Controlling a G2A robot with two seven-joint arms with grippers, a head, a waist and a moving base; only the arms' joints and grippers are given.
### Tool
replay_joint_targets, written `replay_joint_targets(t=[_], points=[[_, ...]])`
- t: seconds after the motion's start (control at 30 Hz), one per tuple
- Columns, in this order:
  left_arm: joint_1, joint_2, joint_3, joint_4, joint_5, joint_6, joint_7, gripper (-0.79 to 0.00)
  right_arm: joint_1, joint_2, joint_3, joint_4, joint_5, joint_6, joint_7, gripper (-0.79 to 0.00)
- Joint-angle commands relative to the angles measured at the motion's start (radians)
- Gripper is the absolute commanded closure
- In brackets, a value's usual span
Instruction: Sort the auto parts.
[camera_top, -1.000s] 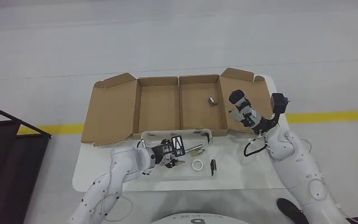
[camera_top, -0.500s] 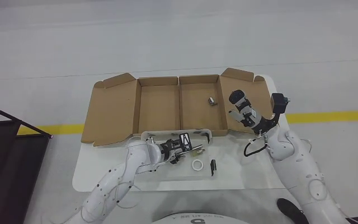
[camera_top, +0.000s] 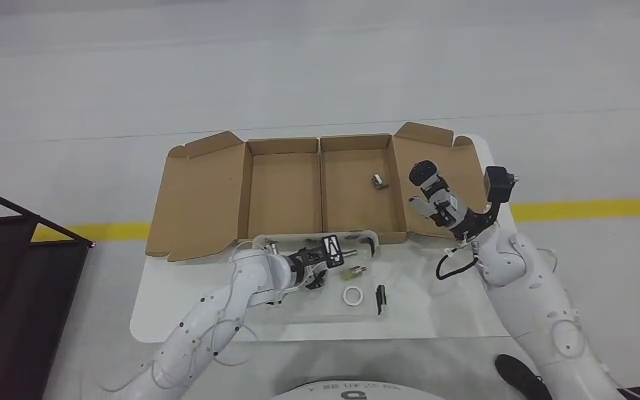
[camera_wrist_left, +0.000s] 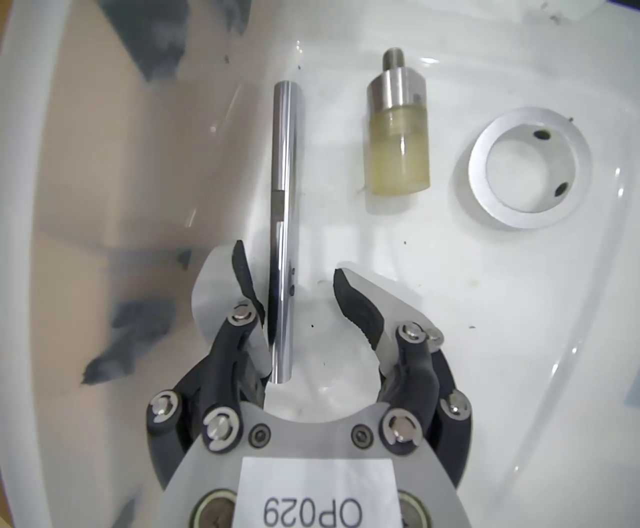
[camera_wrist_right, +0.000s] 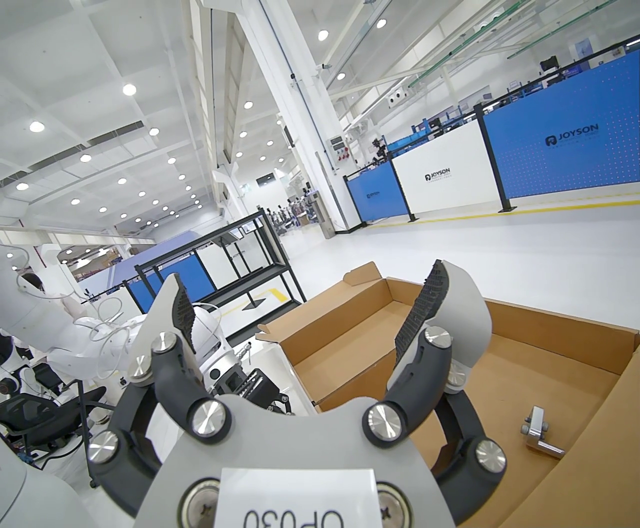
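My left gripper (camera_wrist_left: 291, 262) is open, low over the white tray (camera_wrist_left: 500, 310). A long steel rod (camera_wrist_left: 286, 165) lies between its fingers, close against one pad (camera_wrist_left: 245, 272). Beside the rod lie a short cylinder (camera_wrist_left: 397, 145) with a threaded stud and yellowish body, and an aluminium ring (camera_wrist_left: 530, 172). In the top view the left gripper (camera_top: 330, 255) is over the tray (camera_top: 300, 300) in front of the cardboard box (camera_top: 285, 190). My right gripper (camera_wrist_right: 308, 277) is open with nothing in it, held above the box's right flap (camera_top: 440, 150). A small metal part (camera_wrist_right: 537, 432) lies in the right compartment.
The box has two compartments and spread flaps; the left compartment (camera_top: 283, 195) holds nothing. The small metal part (camera_top: 380, 181) lies in the right one. A black part (camera_top: 380, 297) lies at the tray's right end, next to the ring (camera_top: 352, 296). A black rack (camera_top: 30, 260) stands left of the table.
My left gripper has moved right along the tray towards the rod and cylinder. The right arm has stayed still.
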Motion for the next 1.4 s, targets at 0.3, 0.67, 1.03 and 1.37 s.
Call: replay_joint_targets(t=[0.3, 0.67, 1.03, 1.37], points=[[0.011, 0.011, -0.019, -0.061, -0.046, -0.038, -0.031, 0.000, 0.000, 0.000, 0.000, 0.000, 0.000, 0.000, 0.000, -0.785], [0.056, 0.034, -0.070, -0.150, -0.077, -0.075, -0.067, 0.000, 0.000, 0.000, 0.000, 0.000, 0.000, 0.000, 0.000, -0.785], [0.083, 0.050, -0.095, -0.180, -0.112, -0.104, -0.070, -0.228, 0.000, 0.000, 0.000, 0.000, 0.000, 0.000, 0.000, -0.785], [0.066, 0.052, -0.052, -0.155, -0.220, -0.147, -0.131, -0.271, 0.000, 0.000, 0.000, 0.000, 0.000, 0.000, 0.000, -0.785]])
